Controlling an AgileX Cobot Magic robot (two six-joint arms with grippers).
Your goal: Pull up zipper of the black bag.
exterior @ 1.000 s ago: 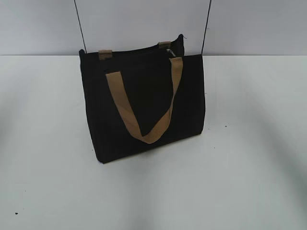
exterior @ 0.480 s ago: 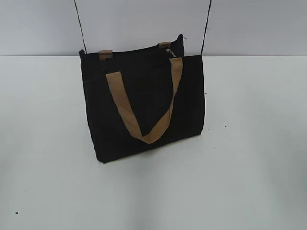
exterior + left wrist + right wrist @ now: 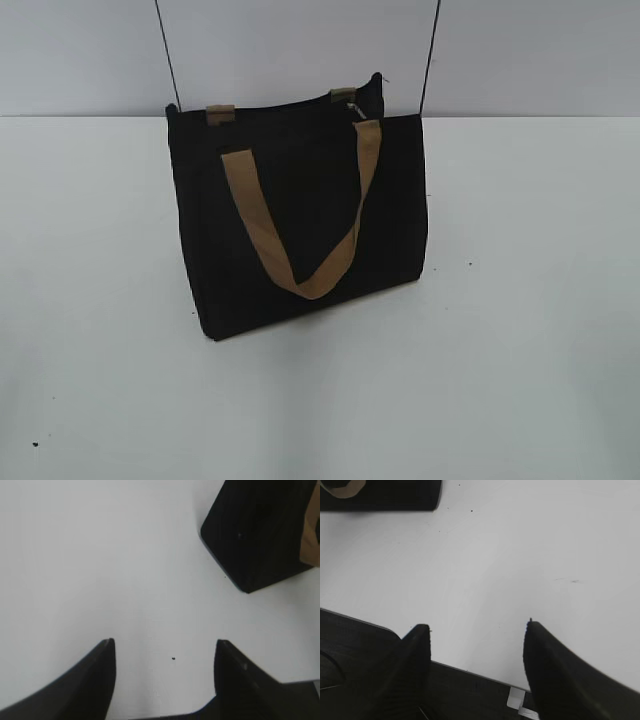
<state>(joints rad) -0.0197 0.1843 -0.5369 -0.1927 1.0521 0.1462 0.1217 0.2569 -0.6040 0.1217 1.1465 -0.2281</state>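
Black bag (image 3: 300,225) sits upright near the back edge of our white bench (image 3: 520,330), tan handle (image 3: 300,225) draped down its front. We can see the zipper (image 3: 352,108) pull at the top right end. Our left gripper (image 3: 162,652) is spread wide with nothing in it, bag corner off to its upper right. Right gripper (image 3: 475,635) is likewise parted and holding nothing, bag well away at upper left. Two dark cords (image 3: 168,55) hang behind.

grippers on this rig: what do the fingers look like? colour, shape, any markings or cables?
Only the wrist views show them. The left gripper has two matte black fingers, broad at the base and tapering to blunt tips, with no markings visible. The right gripper has the same plain black tapered fingers. No cables show on either. The arms themselves are out of view.
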